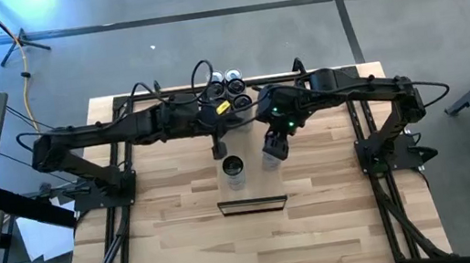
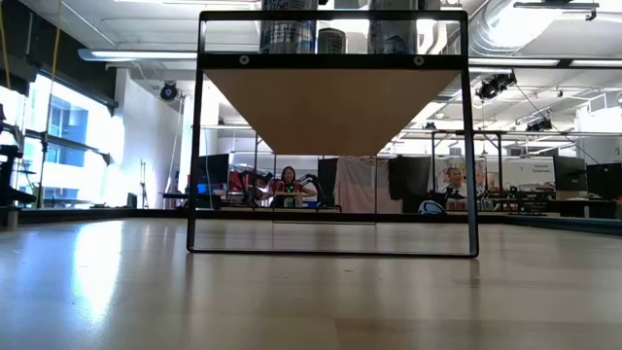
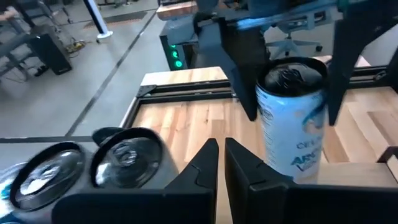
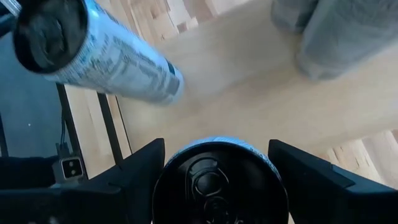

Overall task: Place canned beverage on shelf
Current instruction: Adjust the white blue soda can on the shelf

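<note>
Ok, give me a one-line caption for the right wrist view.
Right hand straddling an upright can over the shelf, another can standing just beyond.

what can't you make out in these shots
- High view: arms cover some of the cans at the table's back edge.
- Low view: the picture's top edge cuts off the cans on the shelf.
- Left wrist view: the label of the can at the right gripper is blurred.
- Right wrist view: the right hand hides the sides of its can.

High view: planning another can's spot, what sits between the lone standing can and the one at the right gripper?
Nothing: bare shelf separates the standing can from the can at the right gripper, per high and right wrist views.
</note>
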`<move>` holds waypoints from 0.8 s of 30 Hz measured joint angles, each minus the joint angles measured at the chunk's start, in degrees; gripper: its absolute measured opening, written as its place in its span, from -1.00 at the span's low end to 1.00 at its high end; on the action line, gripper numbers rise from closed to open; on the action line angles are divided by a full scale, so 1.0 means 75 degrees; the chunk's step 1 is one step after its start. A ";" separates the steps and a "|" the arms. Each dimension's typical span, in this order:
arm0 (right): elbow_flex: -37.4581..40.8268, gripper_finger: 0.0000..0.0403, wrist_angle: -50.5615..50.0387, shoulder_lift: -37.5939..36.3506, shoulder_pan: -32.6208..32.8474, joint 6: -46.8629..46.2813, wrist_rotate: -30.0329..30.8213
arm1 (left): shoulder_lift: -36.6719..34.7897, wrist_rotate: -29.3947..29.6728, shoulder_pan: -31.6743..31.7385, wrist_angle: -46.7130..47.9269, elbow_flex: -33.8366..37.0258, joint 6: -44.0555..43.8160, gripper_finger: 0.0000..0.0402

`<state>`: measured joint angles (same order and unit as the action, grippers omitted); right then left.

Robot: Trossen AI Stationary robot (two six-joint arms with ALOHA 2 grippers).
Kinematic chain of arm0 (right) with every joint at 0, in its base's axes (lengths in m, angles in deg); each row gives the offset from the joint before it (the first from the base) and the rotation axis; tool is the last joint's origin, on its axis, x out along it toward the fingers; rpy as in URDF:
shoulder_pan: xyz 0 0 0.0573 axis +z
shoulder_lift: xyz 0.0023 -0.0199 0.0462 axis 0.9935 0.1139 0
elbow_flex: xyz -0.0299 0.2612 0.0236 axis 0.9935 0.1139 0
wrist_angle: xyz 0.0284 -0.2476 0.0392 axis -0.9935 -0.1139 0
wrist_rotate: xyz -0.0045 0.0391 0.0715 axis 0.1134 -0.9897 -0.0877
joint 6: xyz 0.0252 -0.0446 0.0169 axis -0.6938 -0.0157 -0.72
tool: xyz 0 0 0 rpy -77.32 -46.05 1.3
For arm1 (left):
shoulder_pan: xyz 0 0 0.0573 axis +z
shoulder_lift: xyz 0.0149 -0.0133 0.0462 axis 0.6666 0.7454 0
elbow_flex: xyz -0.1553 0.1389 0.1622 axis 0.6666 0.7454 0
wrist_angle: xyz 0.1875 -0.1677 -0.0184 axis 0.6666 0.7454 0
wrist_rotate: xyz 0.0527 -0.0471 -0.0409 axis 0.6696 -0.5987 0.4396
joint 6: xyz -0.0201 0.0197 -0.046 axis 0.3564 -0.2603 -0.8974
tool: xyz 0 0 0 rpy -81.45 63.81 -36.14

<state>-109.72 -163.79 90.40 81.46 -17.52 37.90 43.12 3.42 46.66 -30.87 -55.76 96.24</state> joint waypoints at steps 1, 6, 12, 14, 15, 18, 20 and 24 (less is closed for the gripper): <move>0.0000 0.33 0.0084 0.0000 0.0000 0.0004 0.0024 | -0.0044 0.0044 0.0028 0.0015 0.0000 -0.0002 -1.00; 0.0000 0.33 0.0319 -0.0001 0.0000 0.0120 0.0072 | -0.0195 0.0105 0.0101 0.0076 0.0000 -0.0007 -1.00; 0.0000 0.33 0.0351 -0.0003 0.0000 0.0061 0.0296 | -0.0348 0.0368 0.0109 0.0217 -0.0006 0.0006 -1.00; 0.0000 0.33 0.0350 -0.0003 -0.0001 0.0127 0.0302 | -0.0373 0.0431 0.0109 0.0231 0.0003 0.0035 -1.00; 0.0000 0.33 0.0350 -0.0003 -0.0003 0.0206 0.0300 | -0.0385 0.0431 0.0109 0.0204 0.0000 0.0061 -1.00; 0.0000 0.33 0.0353 -0.0003 0.0000 0.0320 0.0302 | -0.0403 0.0433 0.0109 0.0248 0.0000 0.0063 -1.00; 0.0000 0.33 0.0356 -0.0003 0.0000 0.0304 0.0302 | -0.0425 0.0434 0.0109 0.0244 0.0000 0.0119 -1.00; 0.0000 0.33 0.0360 -0.0003 0.0000 0.0335 0.0302 | -0.0646 0.0530 0.0109 0.0213 -0.0001 0.0197 -1.00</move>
<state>-109.72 -161.09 90.38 81.46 -15.01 40.17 38.27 7.39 47.47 -29.27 -55.76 97.72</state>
